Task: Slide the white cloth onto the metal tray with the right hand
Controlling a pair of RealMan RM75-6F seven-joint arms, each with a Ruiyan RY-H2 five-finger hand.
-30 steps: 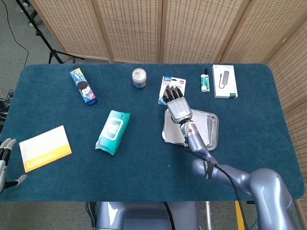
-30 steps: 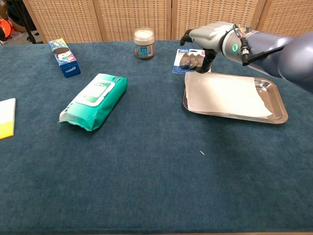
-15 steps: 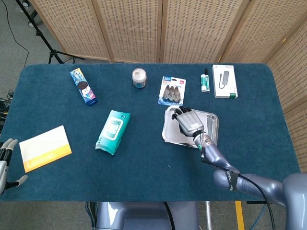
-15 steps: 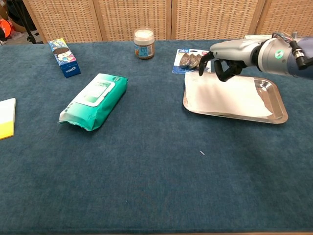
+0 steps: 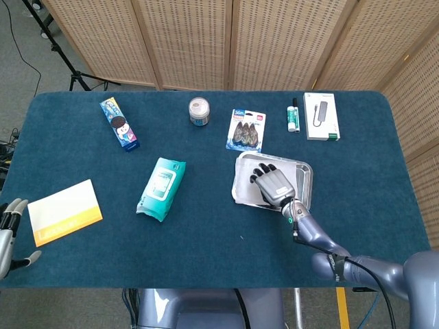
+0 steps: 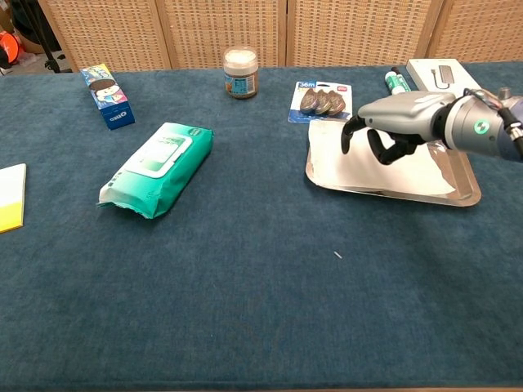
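A: Where's your white cloth (image 6: 384, 167)?
B: Lying flat in the metal tray (image 6: 462, 194), just in front of the blister pack (image 6: 321, 101).
A: Your right hand (image 6: 391, 131)?
B: Above the cloth, fingers curled downward, holding nothing; whether it touches the cloth I can't tell.
A: Left hand (image 5: 9, 229)?
B: At the table's near-left edge, fingers apart, beside the yellow pad (image 5: 64, 212).

Right hand (image 5: 273, 184) out over the table, palm down, fingers (image 6: 384, 151) curled downward, nothing held; in the chest view (image 6: 395, 131) low over the tray. Right forearm runs back toward the lower right of the head view. Left hand (image 5: 9, 229) low at the far left edge of the head view, fingers apart, holding nothing; outside the chest view.
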